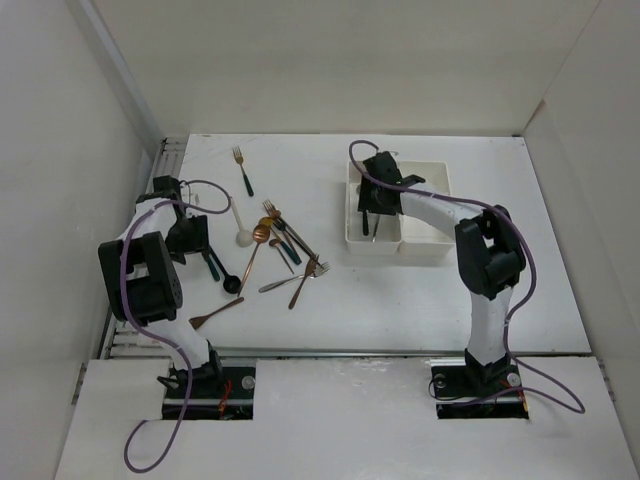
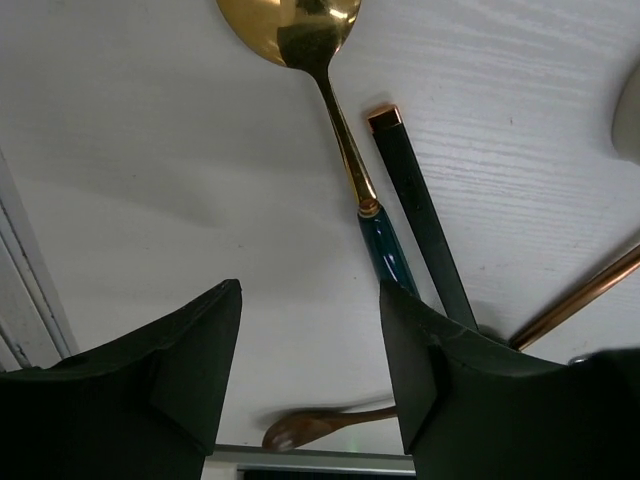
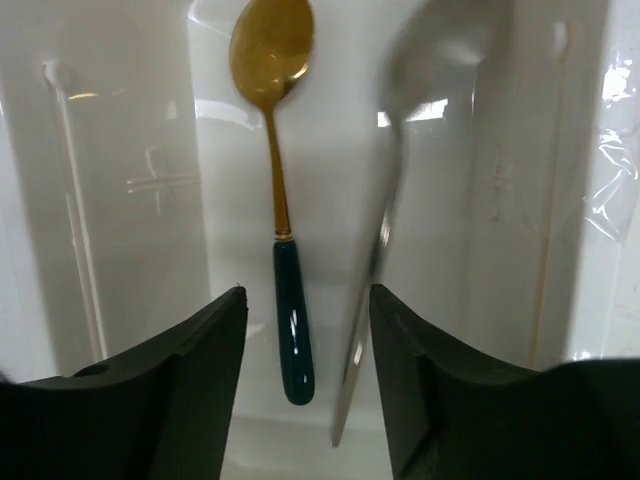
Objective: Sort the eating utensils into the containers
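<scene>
Several forks and spoons (image 1: 285, 250) lie loose on the white table at centre left. My left gripper (image 1: 195, 238) is open and low over their left end. In the left wrist view its jaws (image 2: 310, 300) stand wide, empty, beside a gold spoon with a teal handle (image 2: 345, 150) and a dark handle (image 2: 420, 220); a blurred brown wooden spoon (image 2: 310, 425) shows below. My right gripper (image 1: 375, 205) is open over the left white bin (image 1: 351, 238). In the right wrist view (image 3: 305, 292) a gold green-handled spoon (image 3: 280, 190) lies in the bin beside a blurred silver spoon (image 3: 385, 230).
The right bin (image 1: 430, 248) adjoins the left one. A lone dark-handled fork (image 1: 241, 170) lies at the back and a white spoon (image 1: 240, 228) beside the pile. A copper handle (image 2: 580, 295) crosses by my left jaw. White walls enclose the table; a rail (image 1: 150, 200) runs along its left edge.
</scene>
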